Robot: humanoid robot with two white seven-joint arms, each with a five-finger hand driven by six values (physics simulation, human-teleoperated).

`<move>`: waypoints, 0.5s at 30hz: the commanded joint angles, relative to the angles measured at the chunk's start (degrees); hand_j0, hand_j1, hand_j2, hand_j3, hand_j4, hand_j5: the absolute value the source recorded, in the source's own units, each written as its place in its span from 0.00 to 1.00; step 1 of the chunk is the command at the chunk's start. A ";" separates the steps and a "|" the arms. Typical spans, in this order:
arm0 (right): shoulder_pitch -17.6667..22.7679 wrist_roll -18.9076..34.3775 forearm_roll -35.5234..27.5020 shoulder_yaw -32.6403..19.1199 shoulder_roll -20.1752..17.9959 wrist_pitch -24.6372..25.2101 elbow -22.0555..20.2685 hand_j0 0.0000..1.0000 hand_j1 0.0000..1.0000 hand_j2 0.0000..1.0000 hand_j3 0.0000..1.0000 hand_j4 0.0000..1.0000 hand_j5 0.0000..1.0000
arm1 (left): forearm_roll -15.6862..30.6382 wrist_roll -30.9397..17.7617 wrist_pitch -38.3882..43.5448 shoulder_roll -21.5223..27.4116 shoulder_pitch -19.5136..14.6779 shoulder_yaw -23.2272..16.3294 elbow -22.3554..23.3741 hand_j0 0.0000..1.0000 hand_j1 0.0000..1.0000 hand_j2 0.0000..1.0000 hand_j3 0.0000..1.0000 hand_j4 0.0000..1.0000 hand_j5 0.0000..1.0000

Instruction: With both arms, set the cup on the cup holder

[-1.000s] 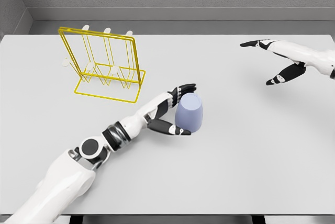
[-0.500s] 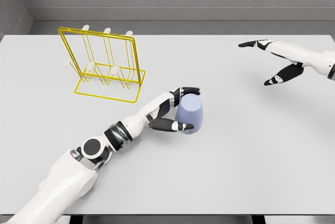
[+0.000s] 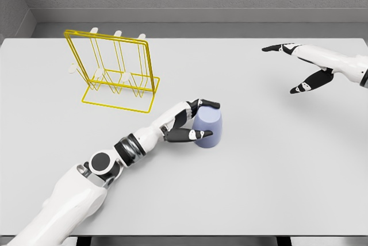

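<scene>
grasping stage: the left hand [image 3: 187, 124] wraps the lavender cup [image 3: 208, 127], which stands upside down near the middle of the white table [image 3: 270, 165], fingers over its top and thumb across its front. the right hand [image 3: 299, 68] hovers at the far right, fingers spread, holding nothing. the yellow cup holder [image 3: 115, 73], with 6 pegs, stands well apart at the upper left. risk: a loose sideways grip could let the tapered cup slip or tip on lifting.
</scene>
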 commanded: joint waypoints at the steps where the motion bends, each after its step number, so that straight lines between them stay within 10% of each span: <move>1: 0.00 -0.02 -0.44 -0.05 -0.06 0.14 -0.03 1.00 1.00 1.00 1.00 1.00 1.00 | -0.27 -0.30 -0.01 0.03 0.00 -0.08 0.07 0.64 0.64 0.64 0.64 0.64 0.64; 15: -0.18 -0.02 -0.44 -0.05 0.03 0.14 -0.03 1.00 1.00 1.00 1.00 1.00 1.00 | 0.00 -0.30 0.16 0.20 -0.18 0.63 -0.73 0.64 0.64 0.64 0.64 0.64 0.64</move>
